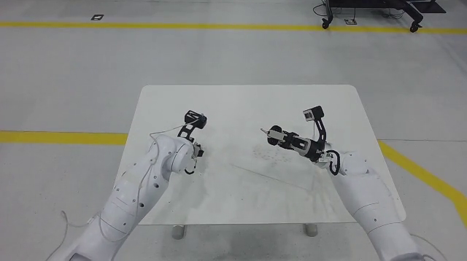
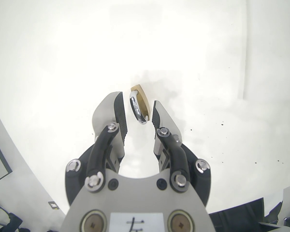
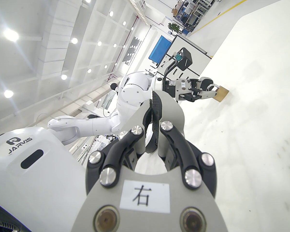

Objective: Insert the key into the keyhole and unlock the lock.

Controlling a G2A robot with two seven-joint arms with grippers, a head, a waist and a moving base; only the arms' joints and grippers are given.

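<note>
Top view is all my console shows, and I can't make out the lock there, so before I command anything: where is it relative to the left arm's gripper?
Observer: The lock sits between the fingers of the left gripper, with its shackle end nearer the wrist.
Operator: Is it clamped?
Observer: It doesn't look so. The fingers stand apart, and a gap shows between the lock and at least one of them.
Operator: And the right gripper?
Observer: The right gripper is shut with its pads pressed together. I cannot tell whether anything is between them.
</note>
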